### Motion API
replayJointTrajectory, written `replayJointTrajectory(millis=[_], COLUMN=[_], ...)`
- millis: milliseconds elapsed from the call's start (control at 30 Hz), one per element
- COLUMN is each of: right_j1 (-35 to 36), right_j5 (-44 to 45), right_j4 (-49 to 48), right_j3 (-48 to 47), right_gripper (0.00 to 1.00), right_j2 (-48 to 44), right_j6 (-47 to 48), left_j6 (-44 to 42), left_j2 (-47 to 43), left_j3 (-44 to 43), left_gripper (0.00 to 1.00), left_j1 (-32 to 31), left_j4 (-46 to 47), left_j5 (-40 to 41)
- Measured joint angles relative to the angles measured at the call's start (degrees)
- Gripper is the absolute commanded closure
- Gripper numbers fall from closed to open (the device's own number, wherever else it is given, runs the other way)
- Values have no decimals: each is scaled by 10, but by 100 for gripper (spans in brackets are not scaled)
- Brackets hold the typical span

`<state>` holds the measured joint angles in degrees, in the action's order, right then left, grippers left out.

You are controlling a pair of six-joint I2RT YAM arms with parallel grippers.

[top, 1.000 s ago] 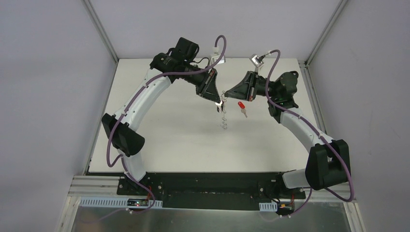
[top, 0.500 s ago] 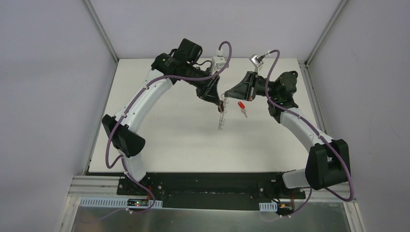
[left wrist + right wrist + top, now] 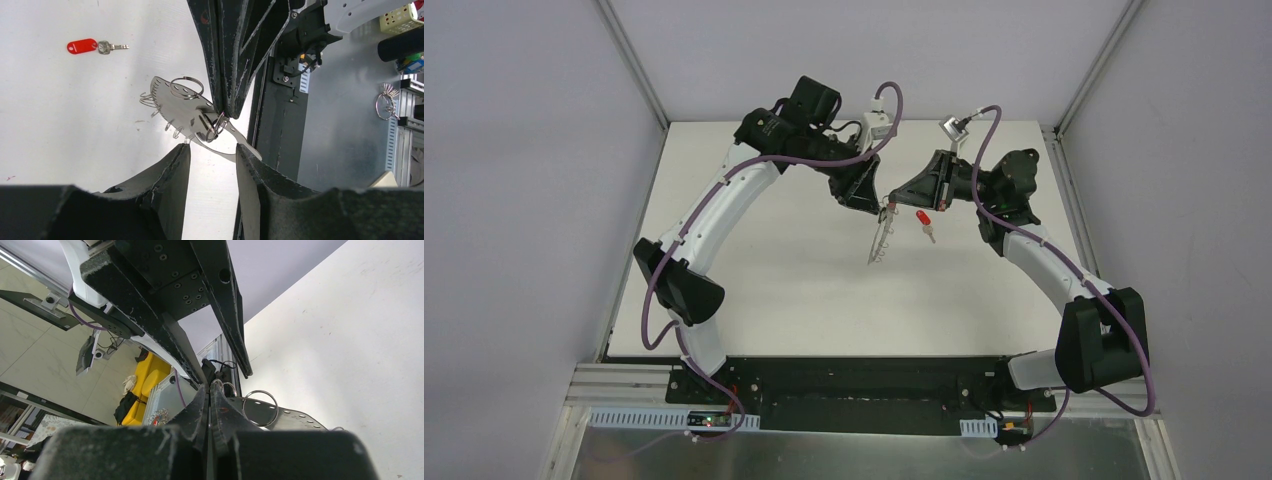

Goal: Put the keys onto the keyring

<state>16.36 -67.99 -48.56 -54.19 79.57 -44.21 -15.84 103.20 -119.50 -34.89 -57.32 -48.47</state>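
Note:
The keyring [image 3: 879, 238], a thin grey band with small wire loops [image 3: 176, 129] along one edge, hangs tilted above the white table. My right gripper [image 3: 890, 204] is shut on its upper end; in the right wrist view the jaws [image 3: 209, 390] meet with the keyring [image 3: 287, 418] just beyond them. My left gripper [image 3: 871, 199] sits right beside that end of the keyring [image 3: 172, 102], open, its fingertips [image 3: 184, 151] apart just below the band. A red-headed key [image 3: 923, 221] lies flat on the table right of the keyring, and it is seen far off in the left wrist view [image 3: 82, 46].
The white table [image 3: 764, 290] ends at metal frame posts at the back corners [image 3: 1056, 130]. The black base rail [image 3: 854, 385] runs along the near edge. A ring with a bunch of small metal things lies on the grey surface behind the rail.
My left gripper has opened and let go of the keyring. The keyring's lower end has swung left, so it now hangs slanted from the right gripper. The red key has not moved.

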Motion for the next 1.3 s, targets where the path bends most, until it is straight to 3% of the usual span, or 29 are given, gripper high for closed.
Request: replayJointTrajectory(millis=[533,933,1200,1300], right_j1=[0,0,0,0], right_j5=[-4,-4,-4,-4], right_j4=[0,0,0,0], right_j3=[0,2,2,2], right_gripper=[100,100,100,100], right_j2=[0,0,0,0], right_j6=[1,2,10,14], left_j6=[34,45,51,57], left_j2=[0,0,0,0], left_j3=[8,42,42,42], left_gripper=[66,81,99,100], left_j1=[0,0,1,1], left_j4=[65,78,85,85], left_j5=[-28,-55,-59,-62])
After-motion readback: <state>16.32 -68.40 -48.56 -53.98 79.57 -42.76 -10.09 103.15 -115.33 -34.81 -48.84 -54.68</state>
